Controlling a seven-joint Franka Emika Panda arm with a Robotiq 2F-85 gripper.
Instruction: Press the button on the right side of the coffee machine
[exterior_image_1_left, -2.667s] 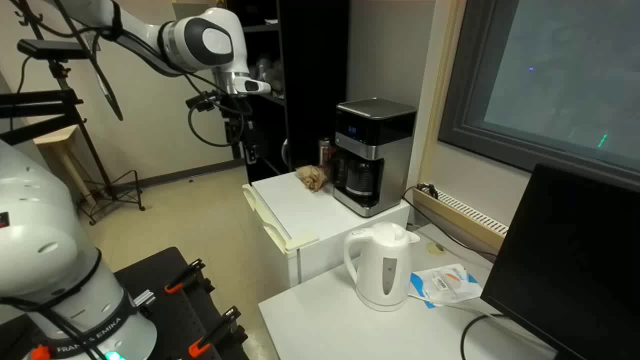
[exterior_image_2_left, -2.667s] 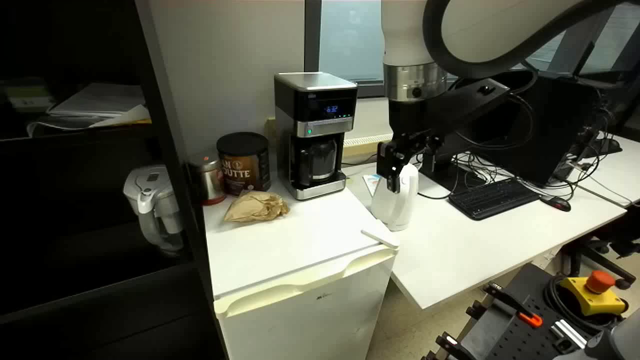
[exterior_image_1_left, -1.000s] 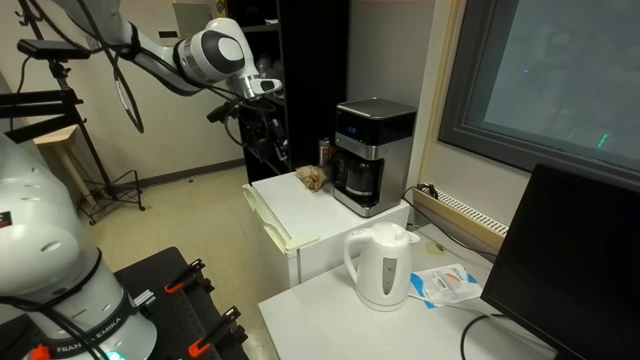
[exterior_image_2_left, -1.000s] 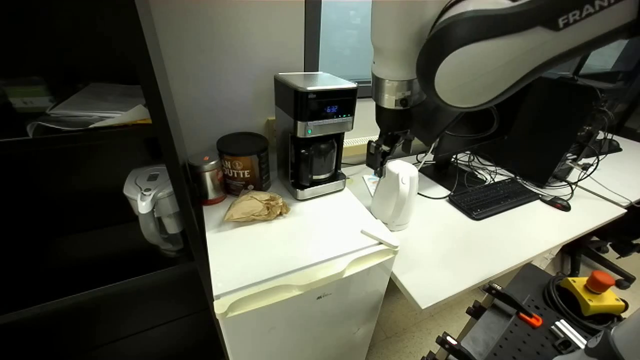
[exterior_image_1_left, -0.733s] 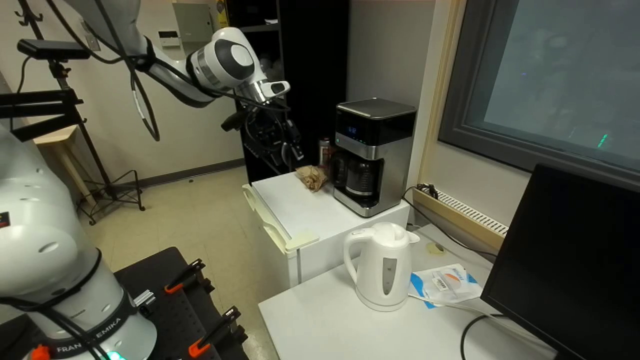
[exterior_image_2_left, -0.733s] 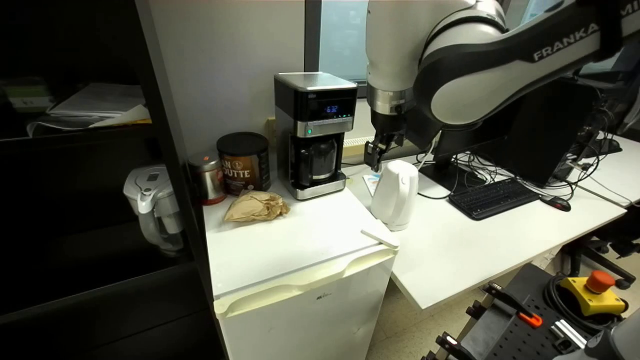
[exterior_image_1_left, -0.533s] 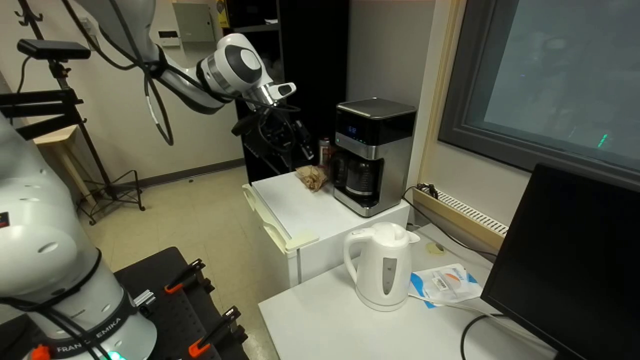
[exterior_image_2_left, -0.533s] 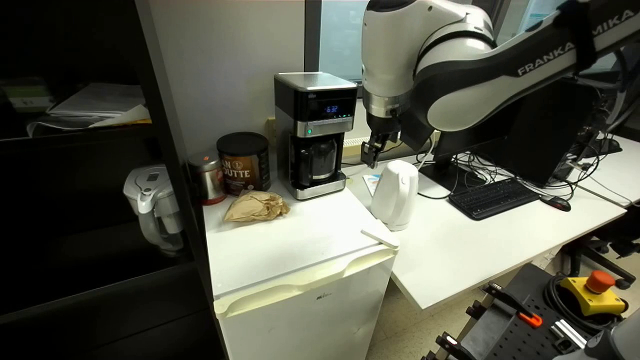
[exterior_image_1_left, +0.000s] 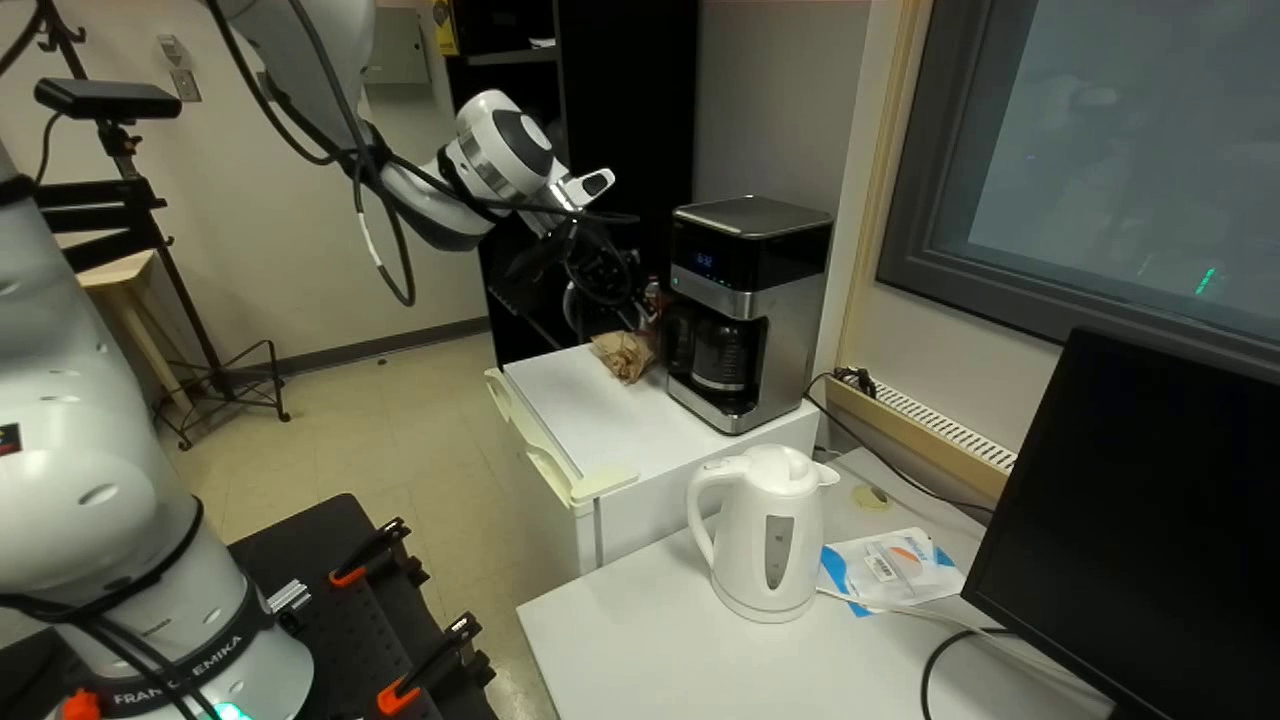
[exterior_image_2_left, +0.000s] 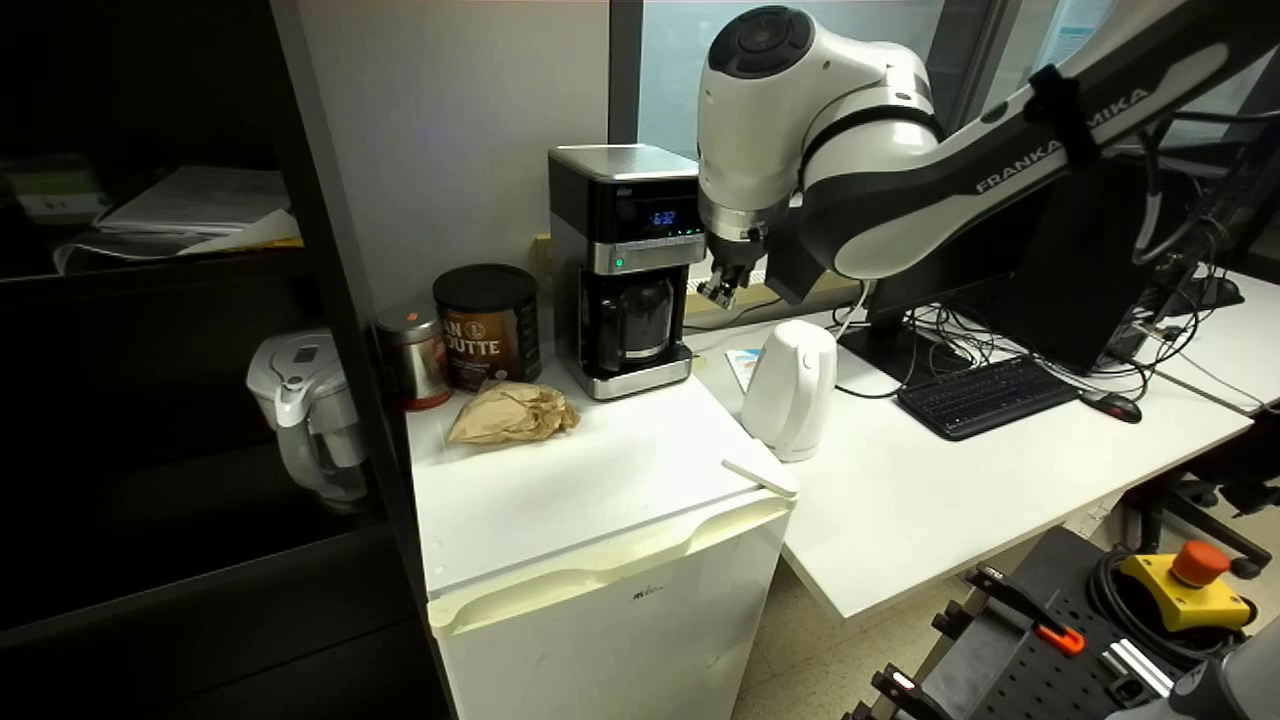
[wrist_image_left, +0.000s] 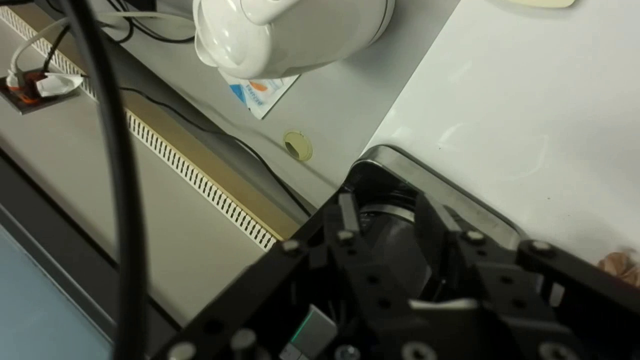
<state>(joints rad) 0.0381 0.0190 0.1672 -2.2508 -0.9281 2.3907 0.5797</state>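
The coffee machine stands upright at the rear corner of the raised counter, toward the white kettle; its dark carafe sits in the recess and its display reads 6:32, the buttons too small to make out. The gripper hangs tilted near the machine's front, apart from it. In the wrist view its 2 jaws stand parted, a moderate gap between them and nothing in their hold. A crumpled paper bag lies toward the opposite side edge, in front of a brown coffee tin and a steel canister. The kettle stands upright on the lower counter, just beside the raised counter's side edge. A keyboard lies back from the lower counter's front edge, with a mouse just beside it.
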